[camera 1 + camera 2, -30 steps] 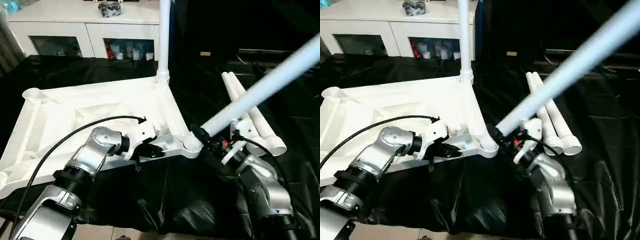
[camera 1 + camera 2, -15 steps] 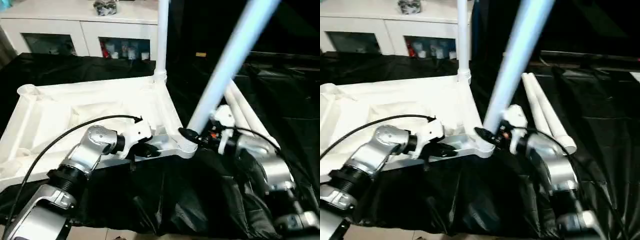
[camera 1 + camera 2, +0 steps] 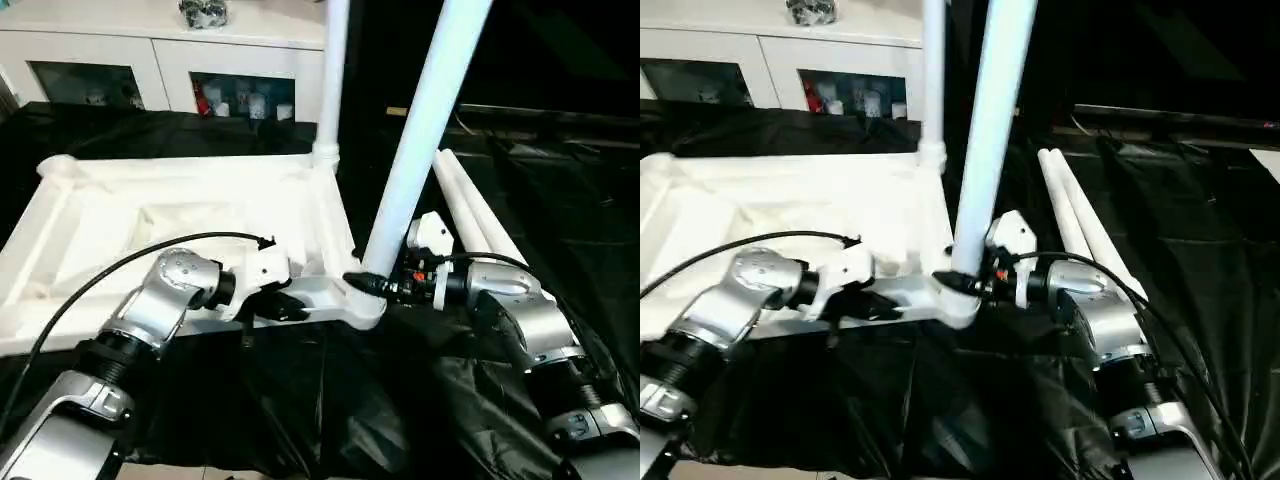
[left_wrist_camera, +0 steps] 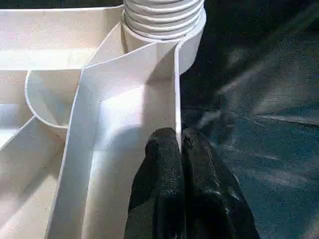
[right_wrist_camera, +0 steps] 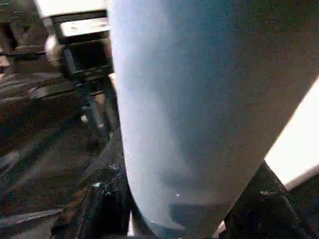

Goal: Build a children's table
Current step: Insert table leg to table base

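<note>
White plastic leg (image 3: 420, 150), clamped by the right gripper (image 3: 372, 285), is risking cross-threading in the tabletop (image 3: 180, 215) corner socket (image 3: 358, 303) if tilting, while the closed left gripper (image 4: 180, 149) is pinching the near rim.

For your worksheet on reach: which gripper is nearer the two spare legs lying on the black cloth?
Right. The right gripper holds a leg beside the spare legs; the left gripper grips the tabletop rim, farther away.

Jaws pinching tabletop (image 4: 124, 99) rim
</note>
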Robot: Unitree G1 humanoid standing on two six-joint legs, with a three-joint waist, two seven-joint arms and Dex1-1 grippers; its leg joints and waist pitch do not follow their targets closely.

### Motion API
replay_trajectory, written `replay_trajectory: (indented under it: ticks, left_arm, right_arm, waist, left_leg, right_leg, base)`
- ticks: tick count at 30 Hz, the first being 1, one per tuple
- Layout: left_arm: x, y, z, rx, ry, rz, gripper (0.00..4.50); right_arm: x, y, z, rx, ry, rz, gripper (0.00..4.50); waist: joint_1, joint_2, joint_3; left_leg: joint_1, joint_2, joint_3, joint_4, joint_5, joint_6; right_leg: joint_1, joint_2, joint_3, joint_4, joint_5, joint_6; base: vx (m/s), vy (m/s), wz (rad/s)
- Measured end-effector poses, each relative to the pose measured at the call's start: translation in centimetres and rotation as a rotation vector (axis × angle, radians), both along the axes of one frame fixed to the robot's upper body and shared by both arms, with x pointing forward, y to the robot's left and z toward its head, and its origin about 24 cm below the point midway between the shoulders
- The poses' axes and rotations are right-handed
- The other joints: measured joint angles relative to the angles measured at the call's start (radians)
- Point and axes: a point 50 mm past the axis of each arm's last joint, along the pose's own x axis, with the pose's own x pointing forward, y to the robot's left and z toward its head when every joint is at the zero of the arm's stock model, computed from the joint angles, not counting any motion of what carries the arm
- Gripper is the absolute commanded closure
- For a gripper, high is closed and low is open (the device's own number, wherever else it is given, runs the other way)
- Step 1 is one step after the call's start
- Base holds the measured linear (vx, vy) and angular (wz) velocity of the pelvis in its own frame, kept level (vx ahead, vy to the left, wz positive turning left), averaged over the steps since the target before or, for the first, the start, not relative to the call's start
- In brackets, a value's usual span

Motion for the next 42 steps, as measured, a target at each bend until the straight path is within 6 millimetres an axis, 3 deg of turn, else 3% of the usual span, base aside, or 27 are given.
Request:
replay_trajectory:
  ticks: [9, 15, 21, 29, 34, 42]
  left_arm:
    - [-0.2, 0.6, 0.0, 0.005, 0.029, -0.048, 4.5]
    - [-0.1, 0.8, -0.1, 0.011, 0.041, -0.017, 4.5]
    - [0.6, 1.4, -0.1, 0.013, 0.022, 0.129, 4.5]
    - [1.5, -1.0, -0.2, -0.006, -0.038, 0.358, 4.5]
    - [1.7, -2.7, 0.1, -0.01, -0.067, 0.433, 4.5]
    - [1.8, -3.2, 0.1, -0.001, -0.086, 0.465, 4.5]
  right_arm:
    - [-0.8, 0.1, -0.1, 0.006, -0.006, 0.111, 2.64]
    - [-0.6, 0.7, -0.6, 0.036, 0.002, 0.091, 2.64]
    - [1.2, 2.0, -1.1, 0.078, -0.004, -0.123, 2.64]
    - [4.7, 3.4, -1.0, 0.103, 0.028, -0.505, 2.64]
    - [5.6, 3.9, -0.9, 0.115, 0.06, -0.611, 2.64]
    - [6.1, 4.4, -0.7, 0.09, 0.054, -0.646, 2.64]
  waist:
    - [0.012, -0.004, -0.002]
    - [0.015, -0.013, -0.005]
    - [-0.001, -0.019, 0.0]
    - [-0.007, -0.022, 0.006]
    - [-0.002, -0.029, 0.006]
    - [-0.005, -0.03, 0.006]
  left_leg:
    - [0.0, 0.004, 0.002, 0.0, 0.0, 0.0]
    - [0.005, 0.006, 0.003, 0.0, 0.0, 0.0]
    - [0.014, 0.006, 0.0, -0.001, 0.002, -0.005]
    - [0.015, 0.009, -0.003, -0.003, 0.006, -0.011]
    - [0.015, 0.013, -0.003, -0.007, 0.008, -0.015]
    - [0.016, 0.014, -0.002, -0.01, 0.008, -0.015]
  right_leg:
    - [0.001, 0.0, -0.003, 0.0, -0.002, -0.003]
    - [0.003, 0.001, -0.004, 0.002, -0.002, -0.003]
    - [0.006, -0.001, -0.011, 0.002, -0.004, 0.0]
    - [0.005, -0.003, -0.022, 0.001, 0.0, -0.006]
    - [0.004, -0.001, -0.025, 0.002, 0.005, -0.015]
    - [0.004, 0.0, -0.026, 0.001, 0.004, -0.015]
  base:
    - [0.0, 0.0, 0.0]
    - [0.0, 0.0, 0.0]
    - [0.0, 0.0, 0.0]
    - [0.0, 0.0, 0.0]
    - [0.0, 0.0, 0.0]
    - [0.0, 0.0, 0.0]
